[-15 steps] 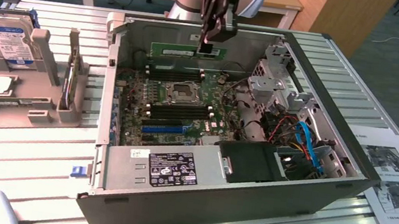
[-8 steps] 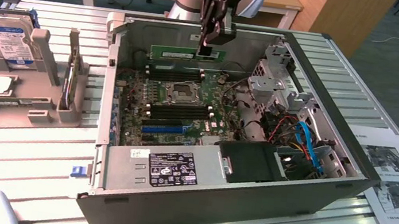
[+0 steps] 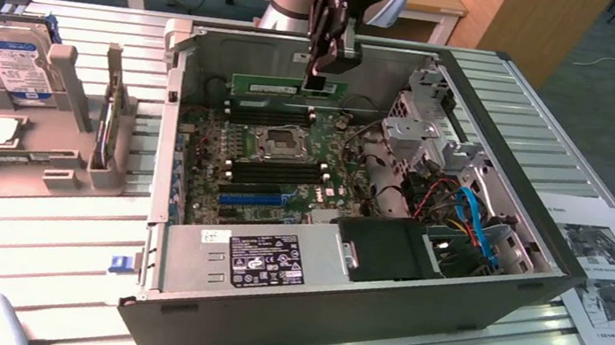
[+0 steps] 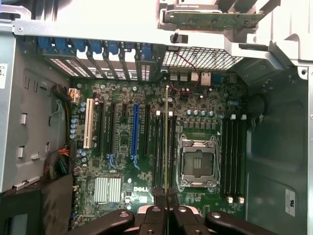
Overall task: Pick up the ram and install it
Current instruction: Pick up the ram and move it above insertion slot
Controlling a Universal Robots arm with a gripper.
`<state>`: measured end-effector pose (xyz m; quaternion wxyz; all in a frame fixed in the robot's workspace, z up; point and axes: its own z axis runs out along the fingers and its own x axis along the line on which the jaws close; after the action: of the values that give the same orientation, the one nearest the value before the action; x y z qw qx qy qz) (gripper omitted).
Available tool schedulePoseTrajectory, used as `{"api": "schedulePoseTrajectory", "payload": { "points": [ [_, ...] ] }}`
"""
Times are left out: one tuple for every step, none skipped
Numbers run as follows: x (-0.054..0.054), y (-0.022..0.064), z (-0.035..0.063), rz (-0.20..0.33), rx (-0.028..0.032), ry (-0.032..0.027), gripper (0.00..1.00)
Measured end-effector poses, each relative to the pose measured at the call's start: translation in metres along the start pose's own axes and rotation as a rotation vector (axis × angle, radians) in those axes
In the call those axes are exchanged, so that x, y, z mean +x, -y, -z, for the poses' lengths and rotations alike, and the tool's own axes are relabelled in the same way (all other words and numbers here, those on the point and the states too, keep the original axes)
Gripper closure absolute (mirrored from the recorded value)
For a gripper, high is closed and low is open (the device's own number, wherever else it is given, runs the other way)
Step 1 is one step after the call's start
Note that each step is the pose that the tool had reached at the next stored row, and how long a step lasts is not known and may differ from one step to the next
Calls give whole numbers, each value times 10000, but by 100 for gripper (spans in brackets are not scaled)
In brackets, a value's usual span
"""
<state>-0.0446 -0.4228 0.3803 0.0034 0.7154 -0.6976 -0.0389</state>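
Jaws grip the ram (image 3: 271,87) between them; it hangs above the motherboard (image 3: 271,177).

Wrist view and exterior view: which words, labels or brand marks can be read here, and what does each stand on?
"DELL": white logo on the motherboard.
Sticker on the ram: too small to read.
Power supply label: too small to read.
Blue label on the hard drive: blurred.
White sticker on the case wall: too small to read.
Printed sheets: unreadable.
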Motion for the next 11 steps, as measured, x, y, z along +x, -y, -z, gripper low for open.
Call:
{"api": "schedulePoseTrajectory", "payload": {
  "points": [
    [0,1,-8,-1,0,-1,88],
    [1,1,-17,-2,0,0,88],
    [1,2,-25,-3,0,0,88],
    [2,2,-34,-4,1,1,88],
    [2,3,-43,-6,1,0,88],
    [3,3,-52,-7,1,0,88],
    [3,4,-61,-8,1,0,88],
    [4,4,-70,-9,1,0,88],
    [4,5,-78,-10,1,0,88],
    [4,5,-85,-11,1,0,88],
    [4,6,-89,-12,1,-1,88]
  ]
}}
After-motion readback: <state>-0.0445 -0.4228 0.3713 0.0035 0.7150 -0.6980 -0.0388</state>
